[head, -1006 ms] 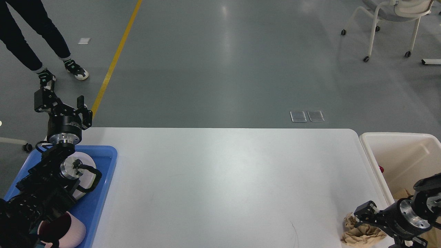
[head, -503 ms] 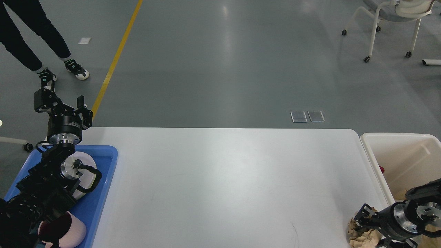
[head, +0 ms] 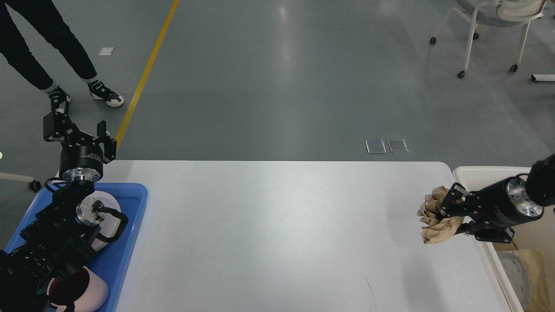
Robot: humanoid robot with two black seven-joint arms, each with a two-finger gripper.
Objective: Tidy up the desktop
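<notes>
Paper ball held up, close to the bin

The right gripper point(head: 453, 212), at the right of the frame, has its fingers closed around a crumpled brown paper ball point(head: 438, 215), held above the right end of the desktop point(head: 277, 234), the big white table filling the lower middle. The cream bin point(head: 466, 173) is just beside it, at the right edge. The paper could slip out and drop back on the table, because a soft crumpled ball gives little to hold. The left gripper point(head: 78, 130), at upper left above the blue tray point(head: 134, 203), has its fingers spread wide and holds nothing. There is small print on its black body, too small to read.
</notes>
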